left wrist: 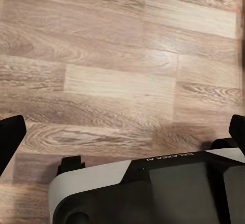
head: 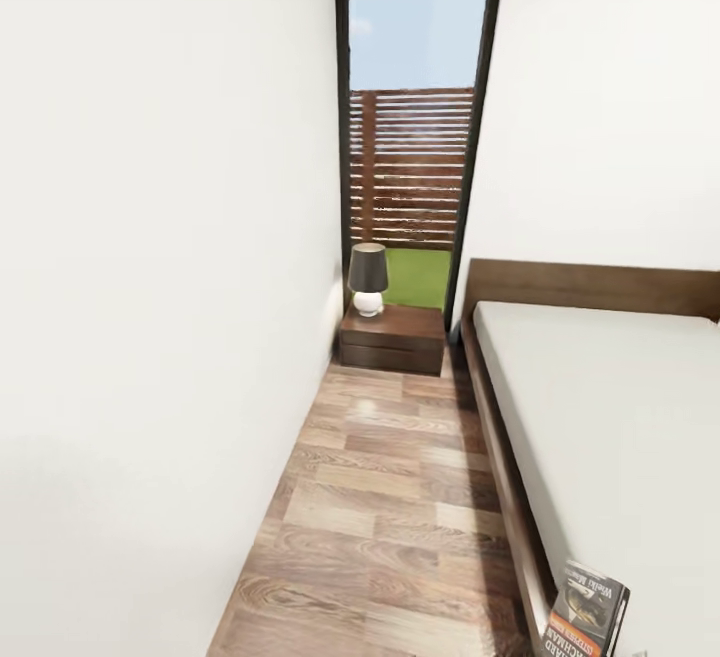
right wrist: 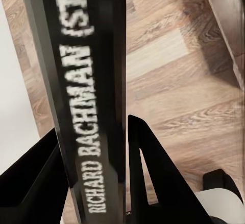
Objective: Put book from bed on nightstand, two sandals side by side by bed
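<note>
Head view: nightstand (head: 392, 337) with lamp (head: 368, 279) at twelve o'clock down the aisle, bed (head: 610, 407) at three, book (head: 586, 609) at five. Left wrist: bare floor (left wrist: 117, 70); left gripper open and empty. Right wrist: right gripper (right wrist: 97, 157) clamps the book's spine (right wrist: 87, 81) — thin hold, a jolt could slip it.

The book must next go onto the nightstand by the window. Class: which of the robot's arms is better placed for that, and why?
The right. Its gripper is shut on the book, fingers either side of the spine. The left gripper hangs open over bare floor. The nightstand lies straight ahead, its top free beside the lamp.
</note>
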Available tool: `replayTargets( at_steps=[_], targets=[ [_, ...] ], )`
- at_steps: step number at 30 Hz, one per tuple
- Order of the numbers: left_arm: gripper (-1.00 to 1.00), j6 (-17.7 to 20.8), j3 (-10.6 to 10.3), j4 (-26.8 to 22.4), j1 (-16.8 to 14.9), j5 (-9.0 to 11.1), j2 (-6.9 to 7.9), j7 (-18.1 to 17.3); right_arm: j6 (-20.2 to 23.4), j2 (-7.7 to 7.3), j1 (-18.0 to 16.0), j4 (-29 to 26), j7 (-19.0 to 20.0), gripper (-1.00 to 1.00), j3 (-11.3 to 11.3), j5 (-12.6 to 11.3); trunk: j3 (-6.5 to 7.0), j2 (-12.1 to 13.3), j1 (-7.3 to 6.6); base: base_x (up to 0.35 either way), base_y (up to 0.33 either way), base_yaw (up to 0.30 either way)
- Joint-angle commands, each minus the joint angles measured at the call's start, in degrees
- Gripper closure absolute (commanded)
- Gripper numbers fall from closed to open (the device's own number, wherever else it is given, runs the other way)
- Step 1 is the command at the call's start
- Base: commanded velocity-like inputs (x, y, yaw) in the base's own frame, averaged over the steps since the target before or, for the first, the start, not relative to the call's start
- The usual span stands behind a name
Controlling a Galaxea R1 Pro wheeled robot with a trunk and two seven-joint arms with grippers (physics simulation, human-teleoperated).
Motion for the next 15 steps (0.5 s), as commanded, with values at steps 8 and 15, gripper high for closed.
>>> replayTargets(
  at_steps=[8, 15],
  targets=[
    [-1.00, -0.18, -0.48, 0.05, -0.03, 0.60, 0.02, -0.22, 0.31, 0.01, -0.12, 0.16, 0.29, 1.00, 0.31, -0.64, -0.09, -0.09, 0.02, 0.016, 0.001, -0.231],
    [-1.00, -0.18, -0.48, 0.05, -0.03, 0.60, 0.02, -0.22, 0.31, 0.02, -0.12, 0.14, 0.30, 1.00, 0.31, -0.64, -0.09, -0.09, 0.02, 0.250, 0.060, -0.033]
  ],
)
